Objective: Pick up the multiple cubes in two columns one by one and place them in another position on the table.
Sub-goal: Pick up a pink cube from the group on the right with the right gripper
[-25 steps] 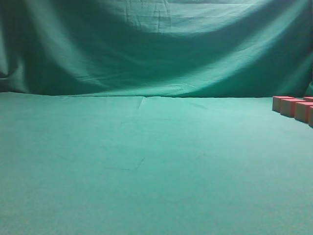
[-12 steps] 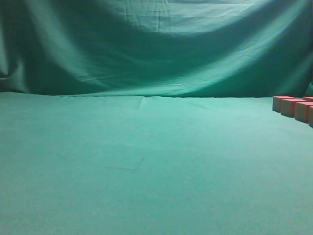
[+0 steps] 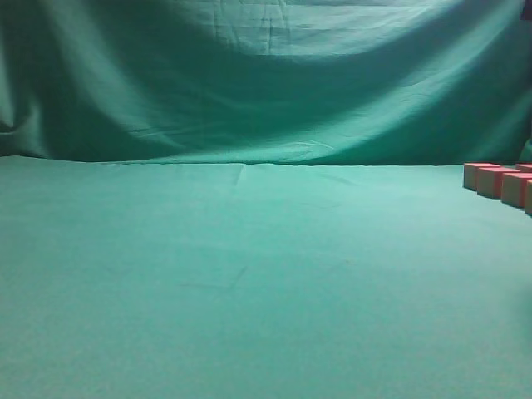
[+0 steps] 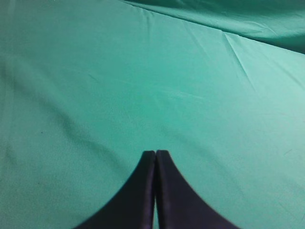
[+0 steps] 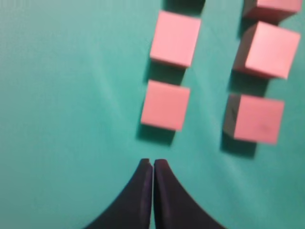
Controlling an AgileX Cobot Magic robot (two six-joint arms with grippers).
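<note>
Both tools clenched, holding nothing.
The right tool (image 5: 152,162) view shows two columns of cubes (image 5: 165,105) up top; the left tool (image 4: 155,153) view shows only green bench (image 4: 95,95).

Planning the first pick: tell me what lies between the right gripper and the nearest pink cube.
Only bare green cloth table, seen in the right wrist view. The right gripper, fingers shut, hangs just short of the nearest small pink wooden cube.

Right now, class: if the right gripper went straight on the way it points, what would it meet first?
Probably the nearest cube of the left column, just ahead of the shut right gripper; height above the table is unclear.
</note>
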